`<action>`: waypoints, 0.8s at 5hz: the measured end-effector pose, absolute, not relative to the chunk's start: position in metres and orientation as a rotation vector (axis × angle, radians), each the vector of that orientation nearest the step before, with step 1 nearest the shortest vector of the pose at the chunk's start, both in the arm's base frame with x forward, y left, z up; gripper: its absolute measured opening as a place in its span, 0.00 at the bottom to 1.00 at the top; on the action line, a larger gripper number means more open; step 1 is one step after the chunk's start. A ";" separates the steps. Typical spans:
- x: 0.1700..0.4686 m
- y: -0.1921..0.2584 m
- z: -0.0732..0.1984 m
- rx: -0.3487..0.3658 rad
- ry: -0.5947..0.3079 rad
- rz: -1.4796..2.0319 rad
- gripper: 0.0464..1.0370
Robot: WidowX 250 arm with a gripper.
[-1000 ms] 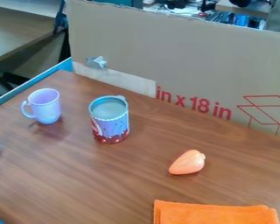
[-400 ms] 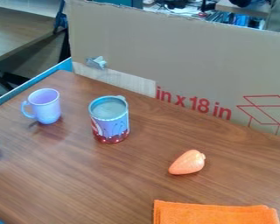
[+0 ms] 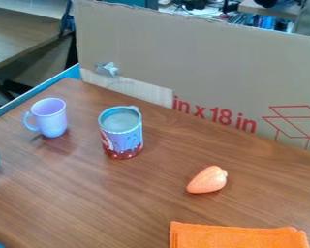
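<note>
Pinching the orange toy vegetable [image 3: 207, 180] across its narrower width should suit us; it lies on the bench [image 3: 112, 203] near the cloth [image 3: 239, 236]. We cannot tell our claw's opening or hold.

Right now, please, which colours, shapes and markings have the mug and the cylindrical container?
The mug is plain lavender, with one looped handle. The cylindrical container has a blue rim, a violet-blue side with markings, and red around its base.

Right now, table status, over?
Orange tapered toy on wooden table. Light-purple handled mug, blue-and-red cylindrical cup: both upright. Folded orange cloth near toy.
</note>
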State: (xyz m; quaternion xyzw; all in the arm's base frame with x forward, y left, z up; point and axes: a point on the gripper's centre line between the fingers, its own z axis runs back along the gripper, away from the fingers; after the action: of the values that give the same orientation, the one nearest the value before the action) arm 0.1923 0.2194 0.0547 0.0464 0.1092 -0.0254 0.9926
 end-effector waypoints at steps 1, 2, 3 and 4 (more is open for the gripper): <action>0.200 0.214 0.051 0.085 0.213 -0.074 0.96; 0.205 0.211 0.046 0.085 0.213 -0.078 0.96; 0.210 0.209 0.043 0.097 0.209 -0.082 0.93; 0.210 0.210 0.042 0.097 0.214 -0.060 0.65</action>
State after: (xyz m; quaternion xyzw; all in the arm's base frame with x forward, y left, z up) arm 0.2100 0.2095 0.0417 0.0482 0.1066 -0.0298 0.9927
